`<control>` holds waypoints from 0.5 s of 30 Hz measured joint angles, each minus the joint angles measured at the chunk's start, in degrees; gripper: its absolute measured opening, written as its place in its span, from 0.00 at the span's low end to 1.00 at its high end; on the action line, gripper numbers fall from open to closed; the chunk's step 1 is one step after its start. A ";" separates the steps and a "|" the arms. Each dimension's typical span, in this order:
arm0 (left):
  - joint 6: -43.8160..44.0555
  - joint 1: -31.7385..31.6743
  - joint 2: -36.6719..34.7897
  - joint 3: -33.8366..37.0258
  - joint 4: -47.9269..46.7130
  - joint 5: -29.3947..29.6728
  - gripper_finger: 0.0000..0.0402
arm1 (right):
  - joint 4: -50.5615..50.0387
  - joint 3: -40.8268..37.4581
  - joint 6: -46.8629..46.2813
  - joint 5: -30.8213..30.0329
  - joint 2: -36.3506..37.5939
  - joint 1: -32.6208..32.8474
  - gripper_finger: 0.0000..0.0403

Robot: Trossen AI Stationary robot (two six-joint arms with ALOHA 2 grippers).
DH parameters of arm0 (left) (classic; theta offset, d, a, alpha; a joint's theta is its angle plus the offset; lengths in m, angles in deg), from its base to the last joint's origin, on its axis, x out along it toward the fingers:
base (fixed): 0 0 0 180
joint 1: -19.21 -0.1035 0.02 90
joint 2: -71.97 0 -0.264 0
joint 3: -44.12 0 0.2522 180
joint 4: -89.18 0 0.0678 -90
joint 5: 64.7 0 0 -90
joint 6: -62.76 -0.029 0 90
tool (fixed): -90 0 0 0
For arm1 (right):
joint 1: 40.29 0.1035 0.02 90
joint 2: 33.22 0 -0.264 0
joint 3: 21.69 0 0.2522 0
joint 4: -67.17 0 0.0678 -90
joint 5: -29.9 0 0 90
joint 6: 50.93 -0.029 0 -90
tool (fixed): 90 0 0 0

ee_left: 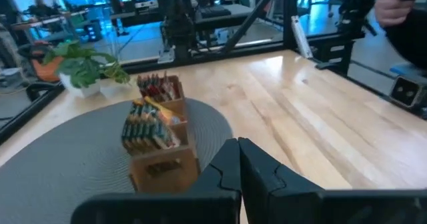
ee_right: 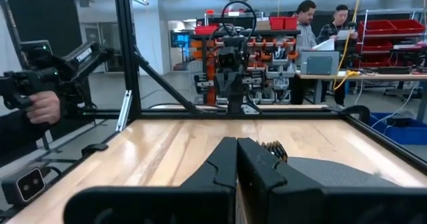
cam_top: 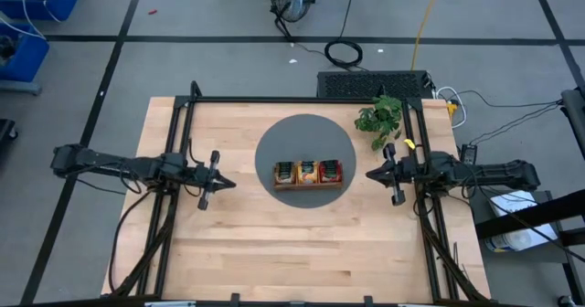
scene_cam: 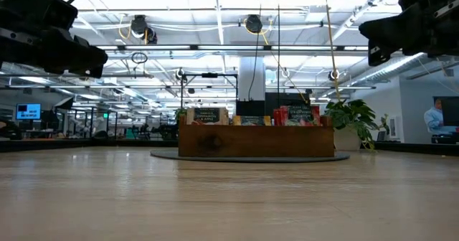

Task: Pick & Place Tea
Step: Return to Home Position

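Both dark two-finger grippers have tips pressed together w/ nothing held: left gripper (cam_top: 228, 183) hangs left of the round grey mat (cam_top: 302, 135), right gripper (cam_top: 370, 173) right of it, each well apart from the long brown wooden tray (scene_cam: 254, 142). Tan, orange & red flat tea sachets (cam_top: 308, 171) stand in its three slots at mat centre. Pale wood tabletop (cam_top: 274, 243) lies bare on the near side, small green plant (cam_top: 379, 115) far right, workshop w/ people (ee_right: 307, 24) beyond.

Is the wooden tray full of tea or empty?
Full: tea sachets stand in all three compartments of the wooden tray.
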 joint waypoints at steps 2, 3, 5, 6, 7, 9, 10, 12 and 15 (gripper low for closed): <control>-0.64 0.87 -2.38 0.00 -2.55 2.25 0.00 | -2.17 0.00 -0.28 -0.02 2.16 0.00 0.00; -1.22 1.32 -3.69 0.00 -3.48 2.99 0.00 | -3.29 -0.01 -0.46 -0.02 3.53 0.00 0.00; -2.41 1.95 -7.00 0.00 -5.49 3.17 0.00 | -5.66 -0.05 -0.64 -0.16 6.54 0.00 0.00; -2.65 2.09 -8.72 0.00 -6.94 3.18 0.00 | -6.99 -0.04 -0.66 -0.26 8.17 0.00 0.00; -2.67 2.05 -10.52 0.00 -8.62 3.16 0.00 | -8.46 -0.07 -0.65 -0.50 9.69 0.00 0.00; -2.67 1.82 -13.91 -0.02 -12.60 3.33 0.00 | -10.38 -0.07 -0.63 -1.86 10.65 0.00 0.00; -2.47 1.67 -15.48 -0.02 -14.08 3.31 0.00 | -11.56 -0.07 -0.55 -2.61 10.65 0.00 0.00; -1.86 1.24 -18.00 -0.04 -15.29 3.43 0.00 | -12.18 -0.07 -0.01 -4.13 10.34 -0.02 0.00; -2.22 1.26 -19.20 -0.09 -15.38 3.19 0.00 | -12.79 -0.09 0.15 -4.65 10.63 -0.02 0.00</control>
